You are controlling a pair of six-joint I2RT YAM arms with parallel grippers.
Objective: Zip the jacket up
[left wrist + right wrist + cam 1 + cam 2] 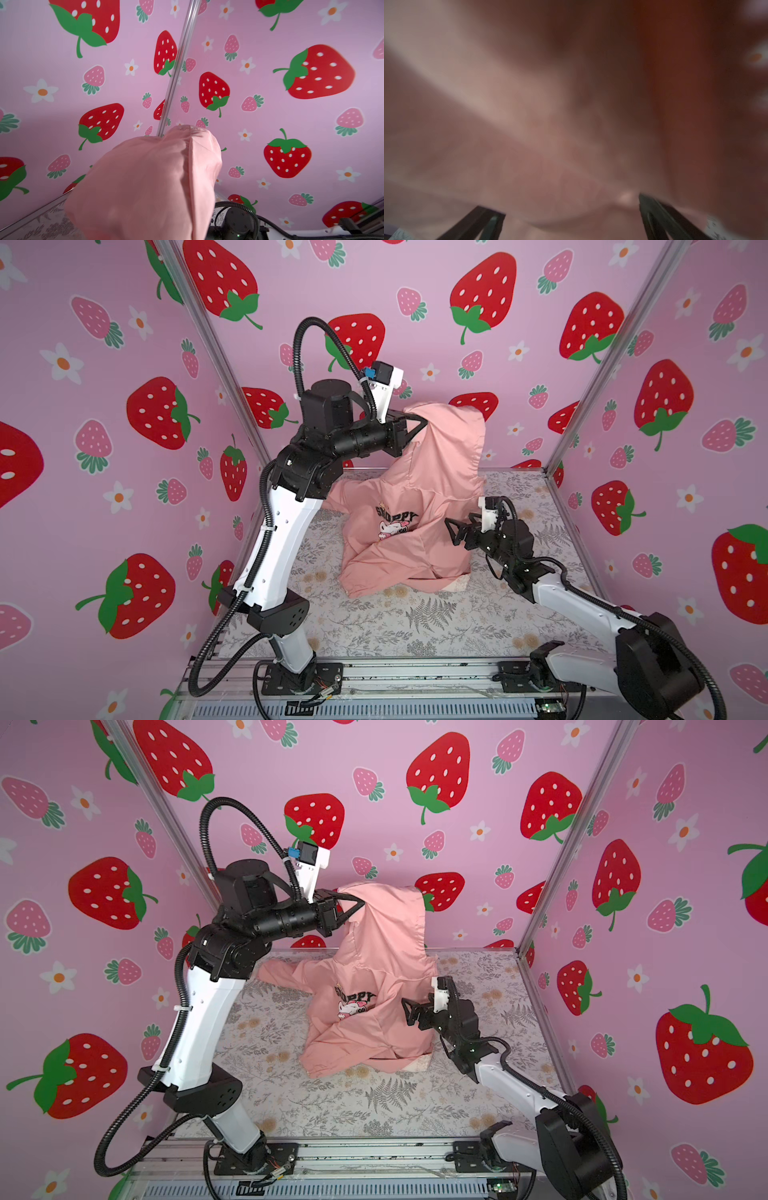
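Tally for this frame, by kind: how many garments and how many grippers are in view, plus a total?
Garments: 1, the pink hooded jacket, held up by its hood.
Grippers: 2, the left gripper shut on the hood, and the right gripper open at the jacket's side.
Total: 3

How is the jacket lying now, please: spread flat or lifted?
Lifted: the left gripper holds the jacket up by its hood, the lower part crumpled on the table.
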